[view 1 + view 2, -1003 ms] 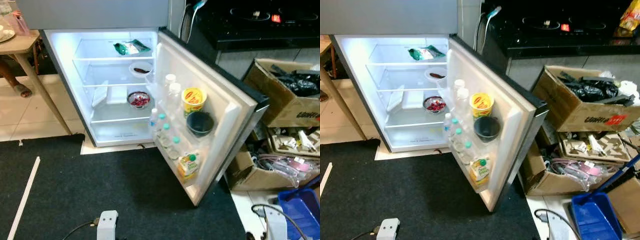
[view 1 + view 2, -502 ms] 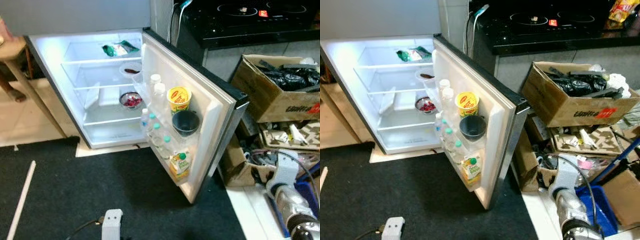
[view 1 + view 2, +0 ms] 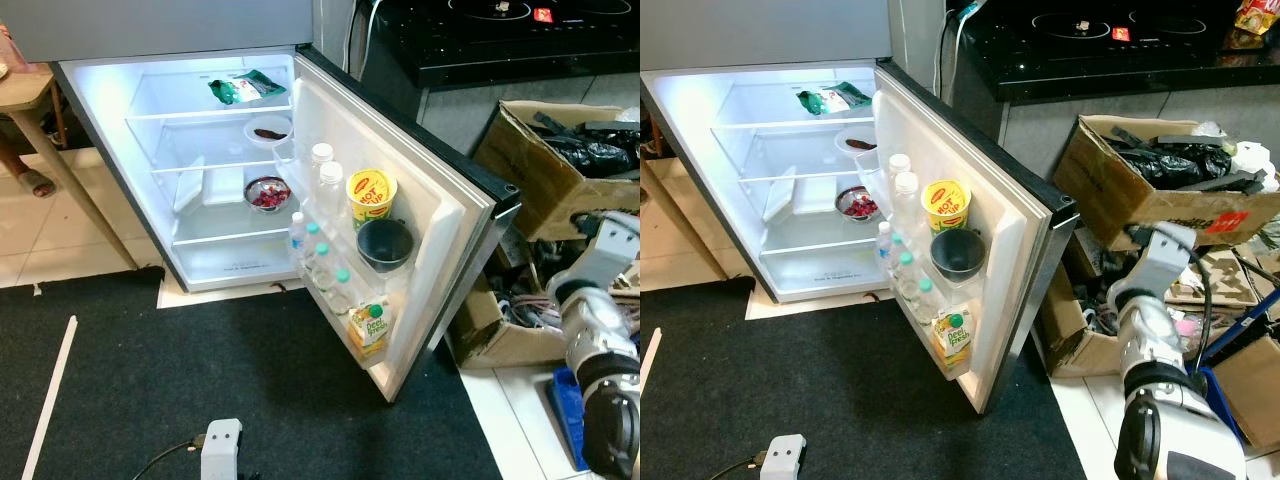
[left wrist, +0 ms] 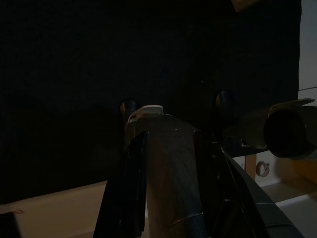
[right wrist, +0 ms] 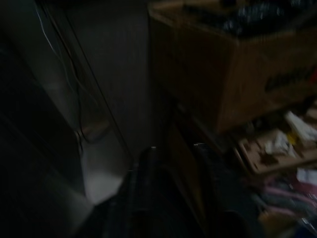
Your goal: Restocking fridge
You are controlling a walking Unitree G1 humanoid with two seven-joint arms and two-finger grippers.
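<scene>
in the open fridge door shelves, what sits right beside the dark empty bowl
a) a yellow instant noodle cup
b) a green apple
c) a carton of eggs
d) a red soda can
a: the yellow instant noodle cup stands in the white open fridge door right next to the dark empty bowl, with clear plastic bottles on the same door.

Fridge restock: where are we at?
Done: fridge door is open, its racks hold bottles, a yellow cup and a juice carton. In hand: the right arm is raised beside the door, near the cardboard boxes. Left: shelves look mostly bare.
</scene>
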